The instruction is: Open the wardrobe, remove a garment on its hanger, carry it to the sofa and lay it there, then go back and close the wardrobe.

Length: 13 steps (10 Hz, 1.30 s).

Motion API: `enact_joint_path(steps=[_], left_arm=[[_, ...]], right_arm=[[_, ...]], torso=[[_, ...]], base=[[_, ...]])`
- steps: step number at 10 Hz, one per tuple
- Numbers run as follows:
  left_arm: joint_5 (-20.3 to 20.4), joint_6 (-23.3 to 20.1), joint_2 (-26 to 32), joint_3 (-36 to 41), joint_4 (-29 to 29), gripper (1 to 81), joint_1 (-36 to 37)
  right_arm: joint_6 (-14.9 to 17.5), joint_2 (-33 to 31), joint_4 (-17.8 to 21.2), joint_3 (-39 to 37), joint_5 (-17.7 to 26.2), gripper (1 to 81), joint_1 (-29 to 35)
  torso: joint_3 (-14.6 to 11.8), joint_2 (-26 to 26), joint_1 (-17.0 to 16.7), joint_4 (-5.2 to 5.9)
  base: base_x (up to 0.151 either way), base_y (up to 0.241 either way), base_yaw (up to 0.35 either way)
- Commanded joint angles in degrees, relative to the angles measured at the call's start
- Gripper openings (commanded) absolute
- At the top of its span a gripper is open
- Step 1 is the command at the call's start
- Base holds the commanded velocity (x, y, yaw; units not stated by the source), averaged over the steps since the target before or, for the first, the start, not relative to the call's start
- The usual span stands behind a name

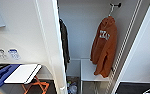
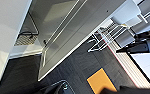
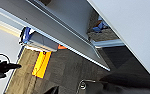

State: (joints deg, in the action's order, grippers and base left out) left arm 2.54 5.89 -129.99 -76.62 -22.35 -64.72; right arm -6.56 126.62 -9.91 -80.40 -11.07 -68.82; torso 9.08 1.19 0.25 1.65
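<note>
head view: the wardrobe (image 1: 53, 37) is seen open, the garment (image 1: 104, 46) is hung inside it on the hanger (image 1: 111, 10) | left wrist view: a wardrobe door is seen above dark floor (image 2: 73, 67) | right wrist view: gripper state cannot be told.

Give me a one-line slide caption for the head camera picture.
Open wardrobe: rust-orange hooded sweatshirt on a white hanger at the rail, dark jacket behind the door edge.
</note>
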Motion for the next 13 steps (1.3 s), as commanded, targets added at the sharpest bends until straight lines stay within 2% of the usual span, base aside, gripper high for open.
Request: enact_joint_path(steps=[1,4,8,11,13], left_arm=[[-1.04,-0.09,0.43,-1.52,-0.07,81.1,3.15],[-0.34,0.0,-1.85,-6.51,0.02,81.1,-0.71],[-0.34,-0.26,-8.09,-16.1,-0.24,81.1,-5.37],[-0.34,-0.35,-12.14,-22.25,-0.68,81.1,-7.66],[-0.34,-0.44,-14.16,-25.07,-0.77,81.1,-9.24]], right_arm=[[-0.99,0.84,0.16,-3.33,2.71,81.1,2.32],[-1.97,4.27,0.07,-9.49,3.33,81.1,-0.14],[-2.05,10.15,0.07,-17.57,3.69,81.1,-4.18],[-1.97,16.49,-0.02,-26.98,4.48,81.1,-7.7],[-1.97,18.52,-0.2,-28.93,4.39,81.1,-9.81]], torso=[[0.0,0.0,0.0,0.0],[0.0,0.0,0.0,0.0],[-0.02,0.02,-0.02,0.0],[-0.07,0.02,-0.02,0.0],[-0.07,0.05,-0.06,0.0]], base=[[0.0,0.0,0.0],[0.0,0.0,0.0],[0.0,0.0,0.0],[0.0,0.0,0.0],[0.0,0.0,0.0]])
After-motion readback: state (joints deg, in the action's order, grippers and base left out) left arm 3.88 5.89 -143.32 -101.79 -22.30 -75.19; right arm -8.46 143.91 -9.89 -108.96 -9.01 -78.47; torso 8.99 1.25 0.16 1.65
